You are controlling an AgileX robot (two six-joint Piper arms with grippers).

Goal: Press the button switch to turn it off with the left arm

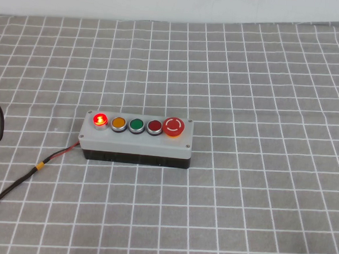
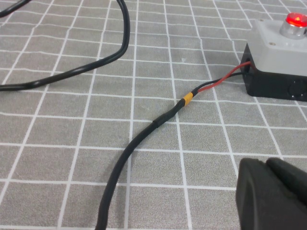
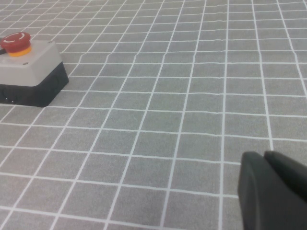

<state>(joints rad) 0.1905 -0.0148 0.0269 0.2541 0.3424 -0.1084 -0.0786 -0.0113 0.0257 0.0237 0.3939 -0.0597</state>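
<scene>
The grey box (image 1: pixel 135 137) sits near the middle of the worktop (image 1: pixel 264 81), which is covered in a grey cloth with a white grid, and its five buttons run in a row along the top. At the box's left end the button switch (image 1: pixel 99 120) glows bright red, plainly lit. Next to it come an orange button (image 1: pixel 118 123), a green button (image 1: pixel 136 125), a darker red button (image 1: pixel 154 126), and then the large red mushroom button (image 1: pixel 173 126) at the right end. From the left end of the box a thin cord (image 1: pixel 22 178) with red and black wires and a yellow band trails off toward the lower left of the worktop. In the left wrist view, the left end effector (image 2: pixel 273 194) shows only as a black mass at the frame's corner, low over the cloth and well short of the box; I cannot tell how its fingers stand. That same view catches the lit switch on its grey corner, with a thick black cable (image 2: pixel 72 72) looping across the cloth nearby. Over in the right wrist view, the right end effector (image 3: pixel 273 191) is likewise a dark shape at the corner, well apart from the box's mushroom end, and its finger spacing cannot be read either.
</scene>
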